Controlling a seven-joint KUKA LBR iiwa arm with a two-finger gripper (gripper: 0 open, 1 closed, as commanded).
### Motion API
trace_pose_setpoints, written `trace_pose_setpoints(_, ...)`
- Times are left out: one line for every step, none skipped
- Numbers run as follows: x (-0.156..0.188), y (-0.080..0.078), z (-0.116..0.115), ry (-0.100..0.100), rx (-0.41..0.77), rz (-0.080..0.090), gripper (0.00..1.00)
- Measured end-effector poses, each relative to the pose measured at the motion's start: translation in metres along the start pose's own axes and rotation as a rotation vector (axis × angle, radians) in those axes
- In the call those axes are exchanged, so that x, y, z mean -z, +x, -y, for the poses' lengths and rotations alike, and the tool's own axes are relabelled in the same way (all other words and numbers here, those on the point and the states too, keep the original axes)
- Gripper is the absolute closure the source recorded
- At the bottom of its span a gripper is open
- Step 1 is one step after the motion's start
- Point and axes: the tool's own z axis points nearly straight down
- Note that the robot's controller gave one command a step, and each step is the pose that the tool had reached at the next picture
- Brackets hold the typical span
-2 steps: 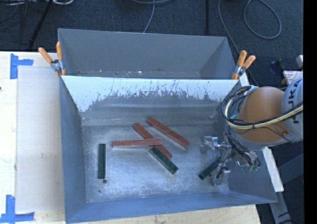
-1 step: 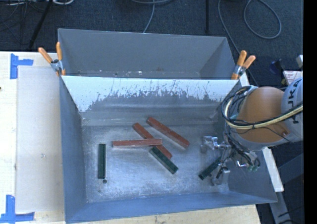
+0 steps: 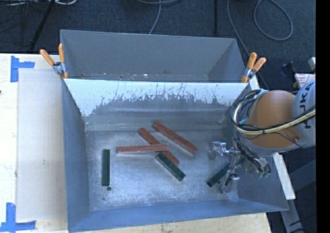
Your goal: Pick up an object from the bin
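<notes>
My gripper [image 3: 230, 174] is low in the bin's right end, close to the right wall. A short dark green bar [image 3: 216, 179] lies slanted on the floor right at its tip, the bar's upper end hidden under the gripper. Whether the bar is held cannot be made out. Farther left, another dark green bar [image 3: 170, 166] lies slanted near the middle of the bin.
Three brown bars lie crossed in the middle of the bin: a long slanted one [image 3: 175, 137], a level one [image 3: 142, 149] and a third [image 3: 149, 137] partly beneath them. A dark green bar [image 3: 105, 167] lies upright in the view at the left. The arm's orange cover and cables hang over the right rim.
</notes>
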Motion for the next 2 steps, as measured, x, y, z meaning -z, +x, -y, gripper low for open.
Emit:
trace_pose_setpoints(-0.0002,-0.0002,-0.0006,0.0,0.005,0.0,0.0)
trace_pose_setpoints(0.0003,-0.0006,-0.0009,0.0,0.006,0.0,1.0)
